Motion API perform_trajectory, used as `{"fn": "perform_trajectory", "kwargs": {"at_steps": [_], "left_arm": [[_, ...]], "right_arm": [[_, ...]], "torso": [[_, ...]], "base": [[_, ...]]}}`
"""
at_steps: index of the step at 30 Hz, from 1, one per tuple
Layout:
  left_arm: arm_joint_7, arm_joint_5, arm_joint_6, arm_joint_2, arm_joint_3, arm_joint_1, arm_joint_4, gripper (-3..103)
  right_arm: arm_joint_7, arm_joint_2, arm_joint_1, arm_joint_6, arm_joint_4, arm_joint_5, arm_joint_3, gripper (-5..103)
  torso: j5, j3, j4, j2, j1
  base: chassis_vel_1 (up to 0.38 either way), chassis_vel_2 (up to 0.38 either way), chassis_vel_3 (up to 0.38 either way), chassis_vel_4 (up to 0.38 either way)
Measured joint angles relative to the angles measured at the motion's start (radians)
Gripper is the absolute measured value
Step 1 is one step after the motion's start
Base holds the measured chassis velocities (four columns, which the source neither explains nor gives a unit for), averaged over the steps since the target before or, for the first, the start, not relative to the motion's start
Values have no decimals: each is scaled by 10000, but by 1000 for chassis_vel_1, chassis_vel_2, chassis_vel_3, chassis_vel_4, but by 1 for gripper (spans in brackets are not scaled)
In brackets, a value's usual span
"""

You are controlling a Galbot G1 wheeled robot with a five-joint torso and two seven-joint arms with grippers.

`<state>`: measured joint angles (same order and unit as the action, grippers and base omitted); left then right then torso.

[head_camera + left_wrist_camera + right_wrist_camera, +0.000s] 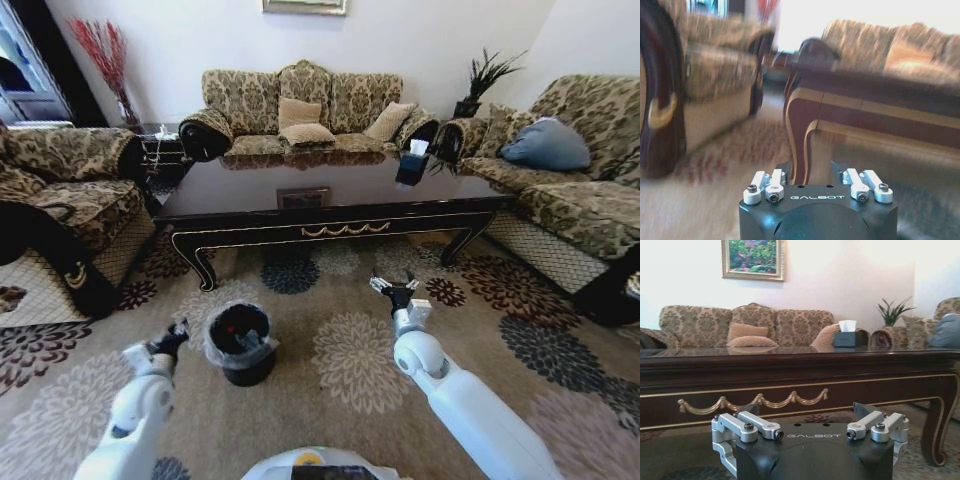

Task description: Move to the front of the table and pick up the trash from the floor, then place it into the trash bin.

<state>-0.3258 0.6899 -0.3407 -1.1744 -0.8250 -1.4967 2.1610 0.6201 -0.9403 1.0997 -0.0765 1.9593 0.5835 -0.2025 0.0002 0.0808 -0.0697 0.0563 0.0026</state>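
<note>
The dark glossy table (330,230) with gold trim stands across the rug ahead of me. The black trash bin (240,345), lined with a thin plastic bag, sits on the rug before the table's left half. Trash (232,328) lies inside it: a red cap and a clear pale shape. My left gripper (178,333) hovers just left of the bin, open and empty. In the left wrist view the left gripper (811,167) faces the table's curved leg (795,115). My right gripper (393,288) is open to the bin's right, and in its wrist view the right gripper (807,410) faces the table's apron (790,375).
A tissue box (412,160) stands on the table's far right. A sofa (300,110) is behind the table, an armchair (60,190) on the left, another sofa (570,190) with a blue cushion on the right. The flowered rug (350,350) lies open between my arms.
</note>
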Motion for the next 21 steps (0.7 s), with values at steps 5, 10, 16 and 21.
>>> {"fn": "perform_trajectory", "kwargs": {"at_steps": [5, 10, 16, 21], "left_arm": [[3, -162, -20, -100, -390, -607, 1359, 66], [543, -1998, 427, -720, -485, -2232, 2291, 87], [1630, -3511, 1732, -1205, -328, -3122, 2711, 100], [2208, -3985, 3250, -1982, -168, -3504, 2548, 100]], "right_arm": [[-214, -16, 842, 631, 454, 10, -1019, 100], [-781, 112, 1610, 1936, 950, -268, -2202, 100], [-1121, 129, 2660, 2093, 1483, -571, -3180, 100], [-1590, -201, 3869, 2367, 2030, -972, -3463, 100]], "torso": [[4, 0, -13, 0, 0], [-1, -1, 3, 0, 0], [1, 0, -10, -1, 0], [0, -1, -6, -2, 0]], "base": [[0, 0, 0, 0], [0, 0, 0, 0], [0, 0, 0, 0], [0, 0, 0, 0]]}}
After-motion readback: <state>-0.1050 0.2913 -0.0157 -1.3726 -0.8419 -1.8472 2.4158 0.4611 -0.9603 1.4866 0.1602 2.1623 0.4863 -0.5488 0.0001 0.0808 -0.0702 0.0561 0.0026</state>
